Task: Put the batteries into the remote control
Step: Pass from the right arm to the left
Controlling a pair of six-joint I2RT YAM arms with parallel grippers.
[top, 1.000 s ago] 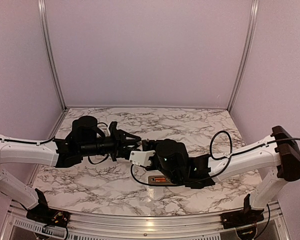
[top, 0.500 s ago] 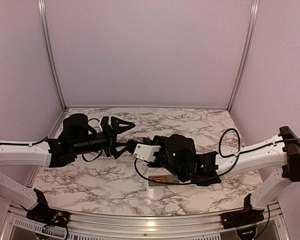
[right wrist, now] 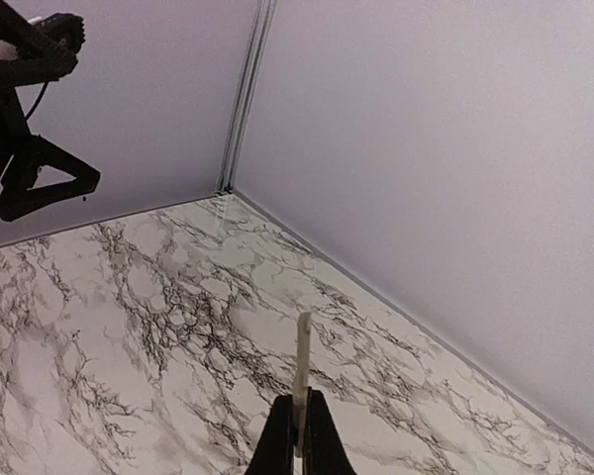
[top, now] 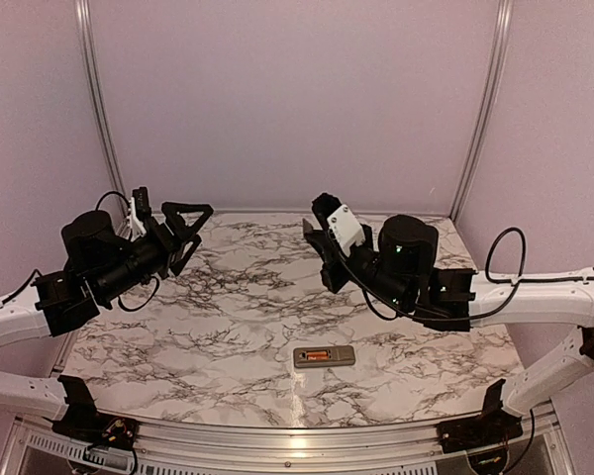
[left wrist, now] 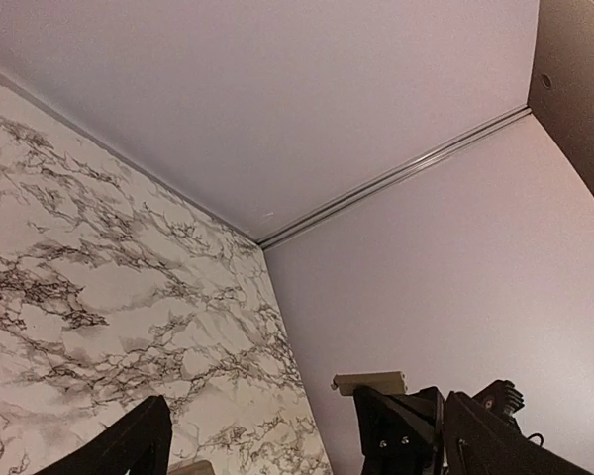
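The remote control lies flat on the marble near the front middle, back side up, with an orange battery showing in its recess. Both arms hang raised and well apart from it. My left gripper is up at the back left, jaws wide open and empty; its dark fingers frame the left wrist view. My right gripper is up at the back centre, shut on a small white cover plate. In the right wrist view that plate sticks out edge-on from the closed gripper.
Marble tabletop enclosed by pale walls with metal corner rails. The right arm's cable loops above its forearm. The left gripper shows at the upper left of the right wrist view.
Both grippers were close together well above the table; now they have lifted and swung apart. The left gripper opened. The right one carried the cover plate up and back.
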